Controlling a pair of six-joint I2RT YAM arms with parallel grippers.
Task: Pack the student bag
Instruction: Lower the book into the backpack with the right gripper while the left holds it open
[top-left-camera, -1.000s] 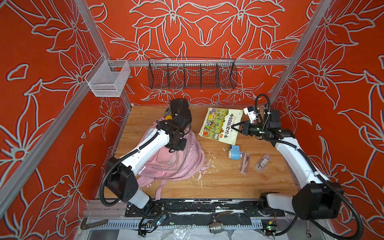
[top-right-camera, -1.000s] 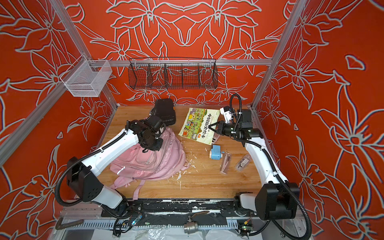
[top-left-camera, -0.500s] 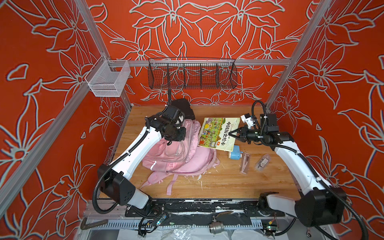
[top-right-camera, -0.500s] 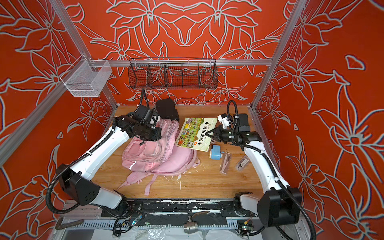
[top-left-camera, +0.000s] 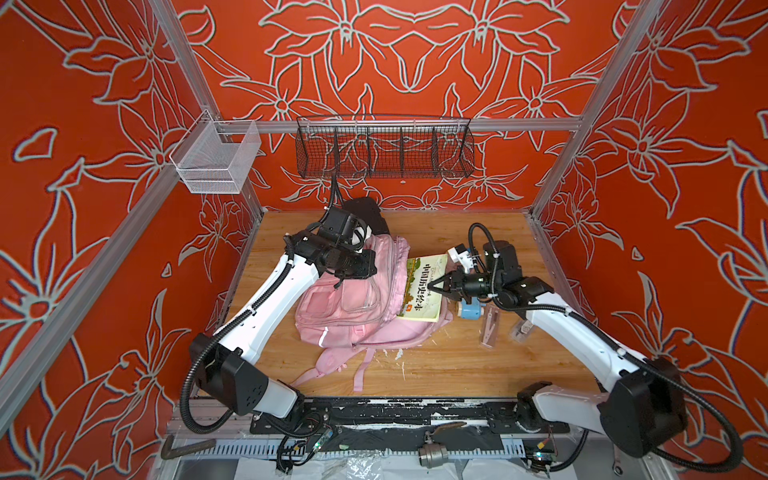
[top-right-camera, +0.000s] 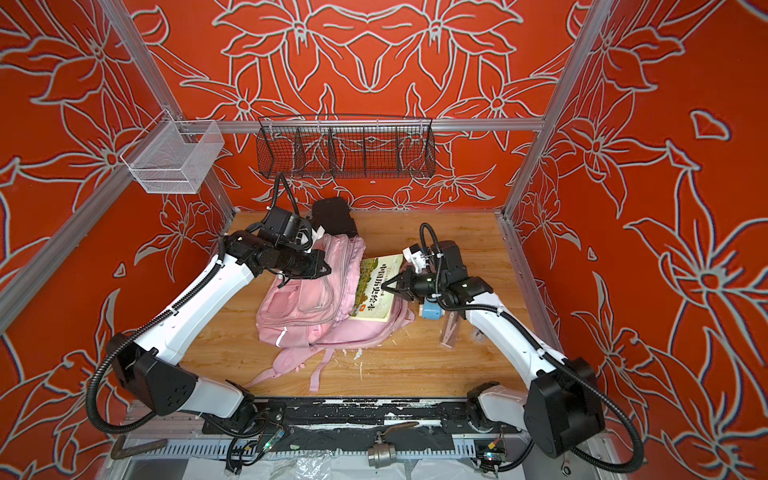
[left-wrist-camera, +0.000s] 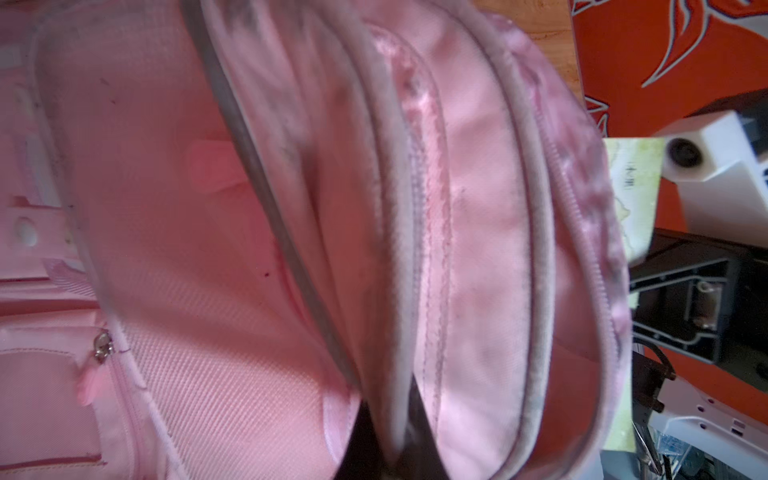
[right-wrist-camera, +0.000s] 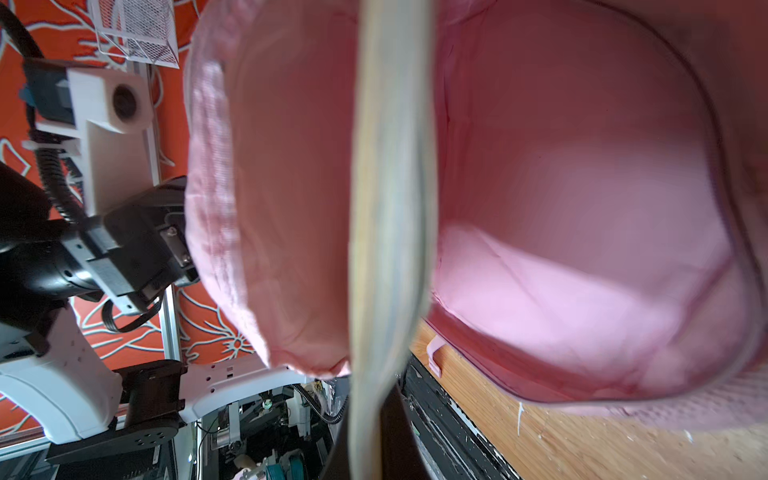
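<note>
**Both grippers clamped: one on the bag's rim, one on a book at its mouth**

The left gripper (top-left-camera: 371, 269) (top-right-camera: 323, 268) is fully closed, pinching the fabric rim of the student bag (top-left-camera: 345, 309) (top-right-camera: 299, 309) at the top of its front section. In the left wrist view the gripper's (left-wrist-camera: 388, 440) dark fingers (left-wrist-camera: 359, 436) meet on a piped, zipped edge of the bag (left-wrist-camera: 208, 249), and the pink folds fan out from that grip.

The right gripper (top-left-camera: 432, 286) (top-right-camera: 384, 286) is likewise closed, gripping the right-hand edge of a picture book (top-left-camera: 422, 291) (top-right-camera: 374, 291). In the right wrist view the book (right-wrist-camera: 390, 208) shows edge-on, running from between the gripper's (right-wrist-camera: 365, 453) fingers (right-wrist-camera: 392, 440) into the open pink compartment (right-wrist-camera: 561, 208).

The bag lies on the wooden table (top-left-camera: 457, 365), left of centre, directly beneath the left gripper, with its straps trailing toward the near edge. Its held-up front section leaves the mouth gaping toward the right gripper, which hangs just beside that mouth. In both top views the book's left part is hidden under the raised front section, and its right part rests over the bag's lower wall.

A black case (top-left-camera: 370, 212) sits behind the bag. A small blue object (top-left-camera: 471, 311) lies just right of the book, under the right gripper's wrist.
</note>
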